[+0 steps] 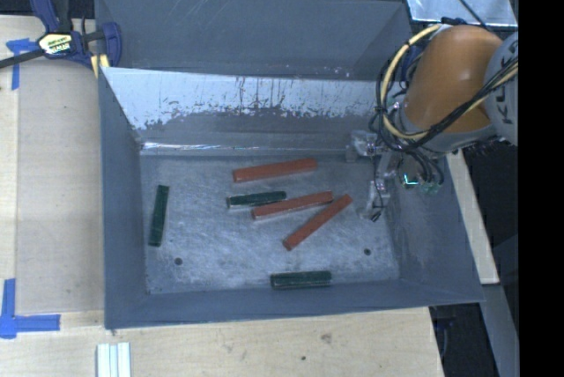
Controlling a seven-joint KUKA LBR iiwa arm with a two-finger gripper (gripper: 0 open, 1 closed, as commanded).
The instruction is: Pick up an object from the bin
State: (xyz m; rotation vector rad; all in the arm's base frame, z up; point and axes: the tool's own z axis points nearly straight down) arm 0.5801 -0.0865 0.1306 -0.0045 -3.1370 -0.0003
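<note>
At the right side of the bin (256, 102), just above the floor, the gripper (377, 206) hung low. Whether it was open or closed could not be told. The nearest thing was the slanted red bar (317, 224), lying flat right of centre. Its upper right end was just beside the gripper and its lower left end pointed toward the front wall.

Just above it lay the second red bar (293, 205), close alongside but seemingly not touching, with a short green bar (256, 200) against its left end. The third red bar (274, 170) lay nearer the back wall. Two more green bars lay well apart from the rest, the left green bar (158, 215) and the front green bar (300, 279).

The slanted red bar looked like a thin, stiff stick, probably light and unlikely to bend or break under a pinch. Its faces seemed smooth, so it might slip or swing if taken at one end. The better hold looked to be across its narrow width near the middle, with the jaws square to its length. The floor on both sides there was clear enough to let them down.

No brand, label or writing could be read on any of the bars.
</note>
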